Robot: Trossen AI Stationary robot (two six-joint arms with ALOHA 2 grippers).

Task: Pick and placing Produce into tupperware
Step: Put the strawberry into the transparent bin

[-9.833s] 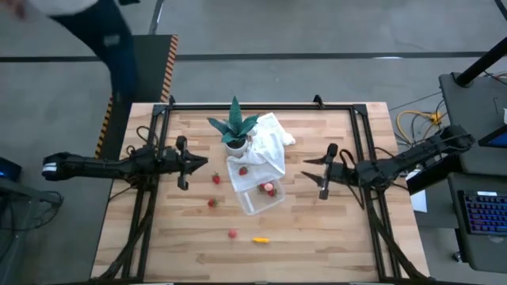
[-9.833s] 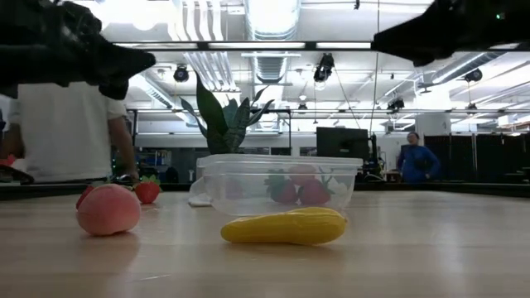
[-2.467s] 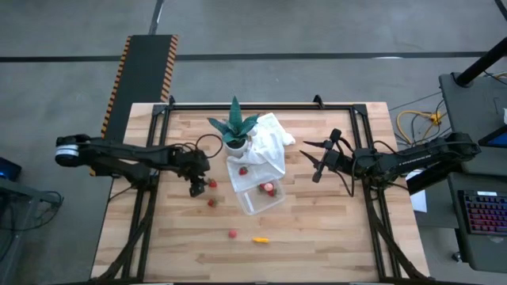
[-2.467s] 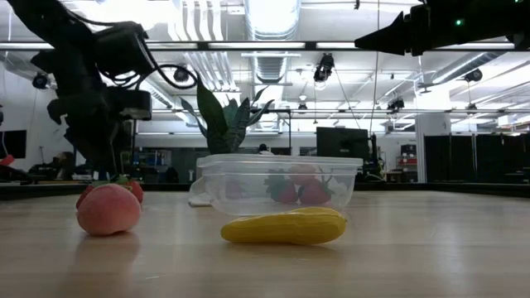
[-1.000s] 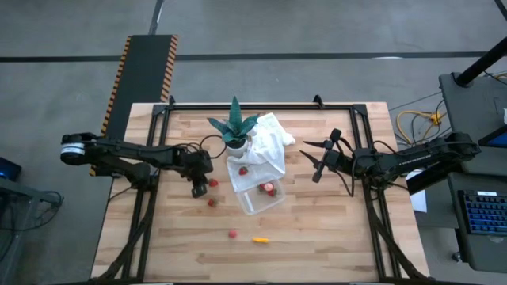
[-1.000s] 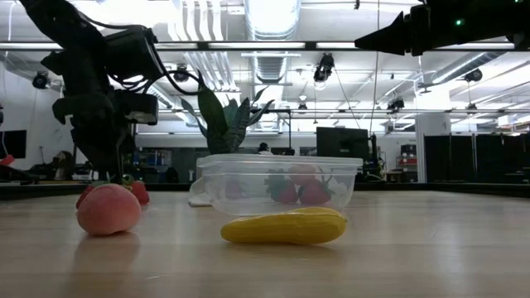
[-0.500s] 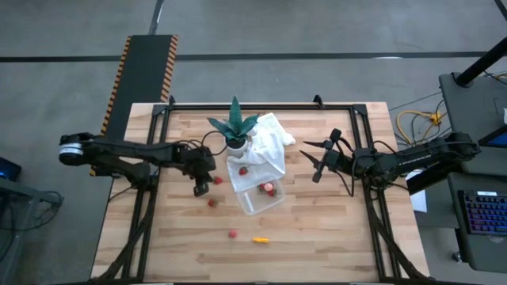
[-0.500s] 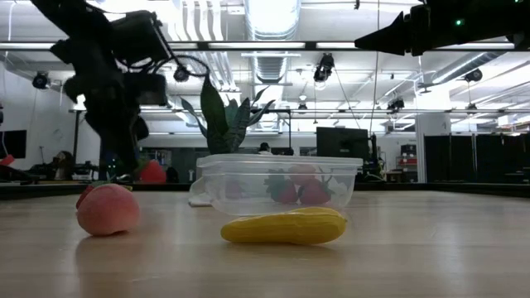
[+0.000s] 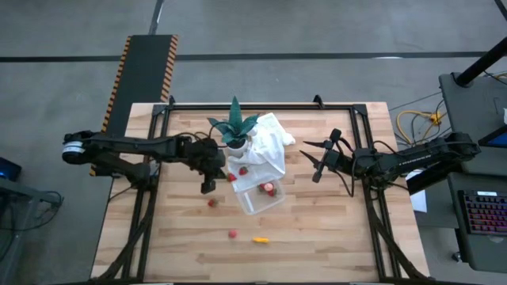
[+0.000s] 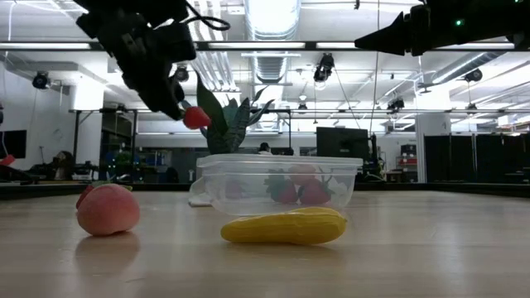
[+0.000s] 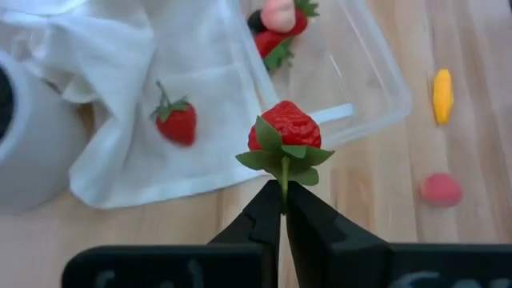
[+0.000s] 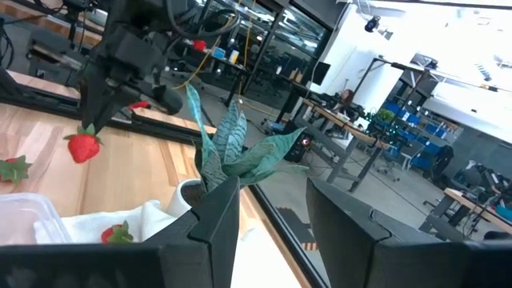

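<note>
Reaching in from the table's left side, the left gripper (image 11: 282,206) has its fingers pinched tight on the green stem of a small red strawberry (image 11: 285,126), carrying it clear of the wooden table (image 9: 317,229), just beside the white cloth (image 9: 269,146) and near the clear rectangular plastic tupperware container (image 9: 260,198). In the low view that berry (image 10: 196,117) hangs above the container's rim (image 10: 277,161). Another strawberry (image 11: 177,122) lies on the cloth, beside the white pot of the green spiky plant (image 9: 234,124). Inside the container sit two red strawberries and a pale pink piece (image 9: 269,188). On the bare wood lie a red berry (image 9: 212,203), a pink round piece (image 9: 232,233) and a yellow-orange elongated piece (image 9: 261,238). Farther right, the right gripper (image 9: 315,161) hovers above the table with its fingers parted, holding nothing.
</note>
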